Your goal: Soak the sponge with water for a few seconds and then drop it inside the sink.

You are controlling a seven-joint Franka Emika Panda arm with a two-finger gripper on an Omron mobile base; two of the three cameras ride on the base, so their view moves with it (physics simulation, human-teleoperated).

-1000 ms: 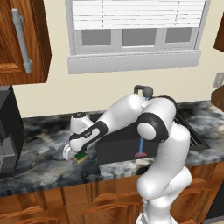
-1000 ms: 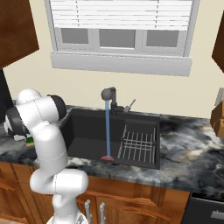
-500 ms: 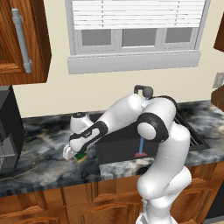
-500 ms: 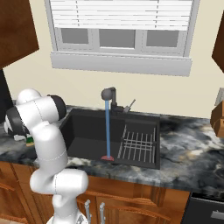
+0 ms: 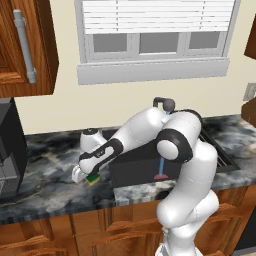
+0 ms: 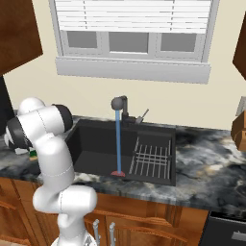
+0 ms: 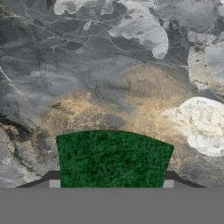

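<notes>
The sponge [image 7: 113, 159], dark green on top, lies on the marbled counter left of the sink [image 5: 135, 170]. My gripper [image 7: 111, 183] is down over it, and a dark fingertip [image 7: 54, 183] presses each short side, so it is shut on the sponge. From the left base camera, the hand [image 5: 87, 176] sits low on the counter with the sponge [image 5: 92, 178] showing green and yellow beneath it. In the right base view the sponge [image 6: 32, 154] peeks out beside the arm. The water [image 6: 117, 139] falls as a thin blue stream from the black faucet [image 6: 120, 103] into the dark sink [image 6: 96, 149].
A wire dish rack [image 6: 151, 156] lies in the right half of the basin. A red drain mark [image 6: 117, 173] sits where the stream lands. A dark appliance [image 5: 10, 145] stands at the counter's left end. Wooden cabinets hang above on the left.
</notes>
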